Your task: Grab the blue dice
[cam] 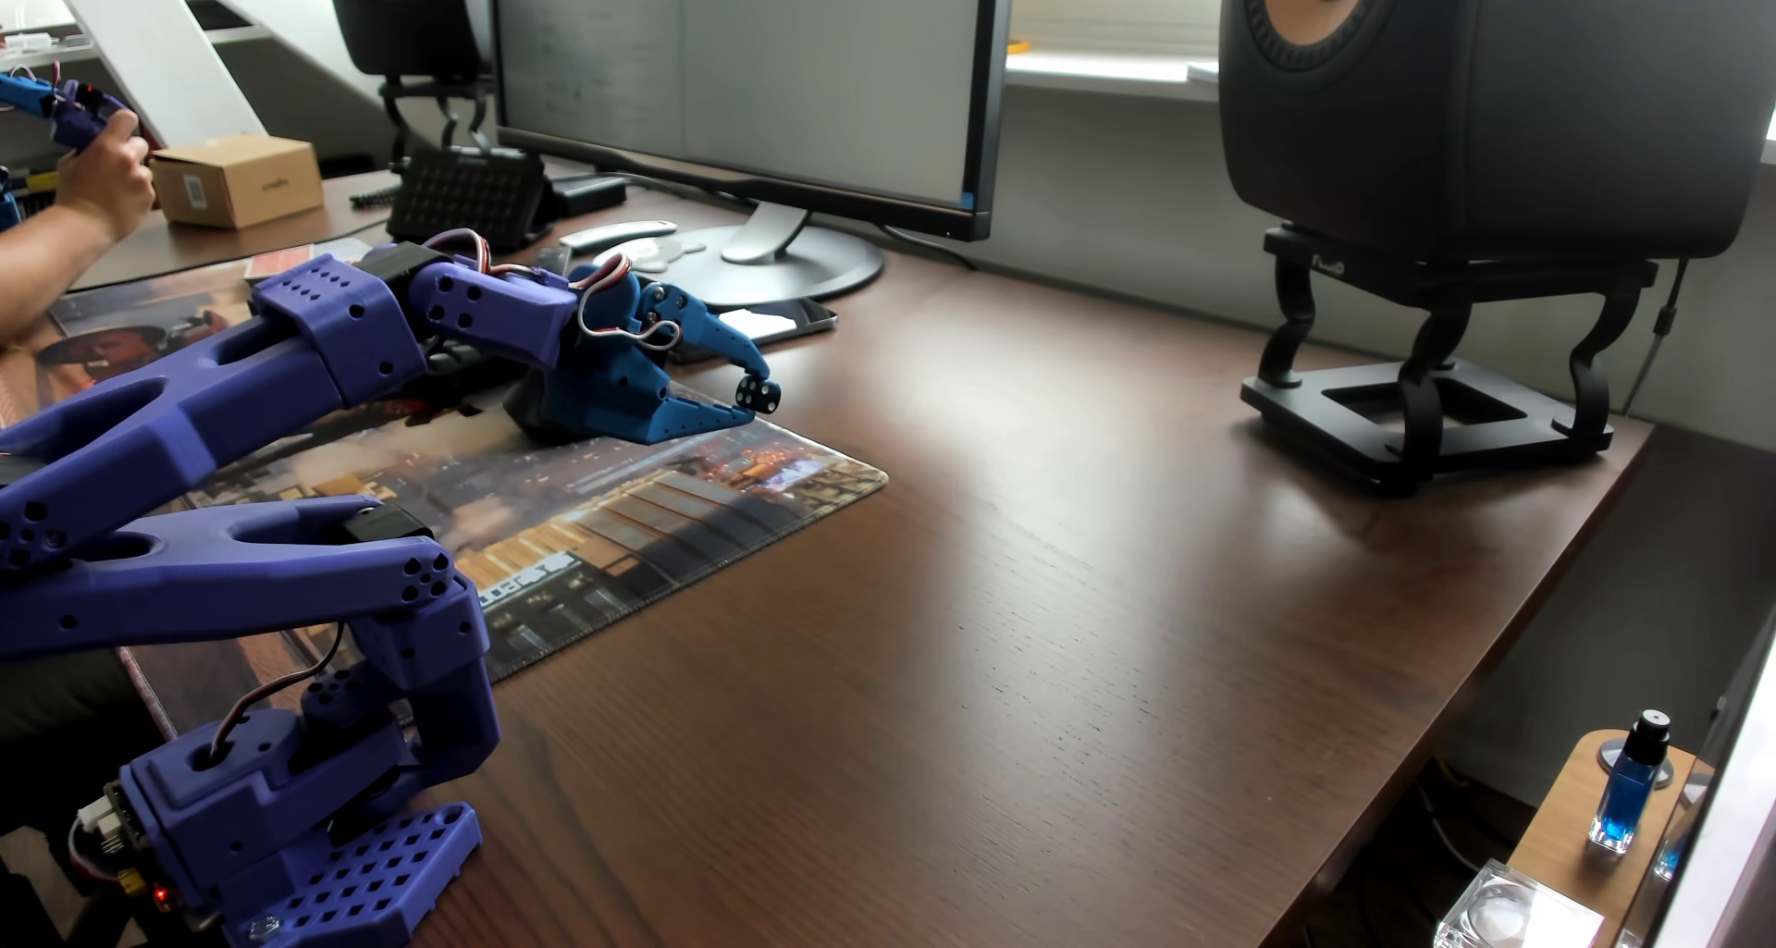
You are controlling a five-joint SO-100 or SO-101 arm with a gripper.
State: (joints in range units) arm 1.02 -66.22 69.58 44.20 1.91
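End effector pinches blue dice above desk mat.

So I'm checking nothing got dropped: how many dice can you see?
1. The blue dice is pinched between the fingertips of the gripper, lifted above the far edge of the desk mat. No other die shows; the arm could hide one.
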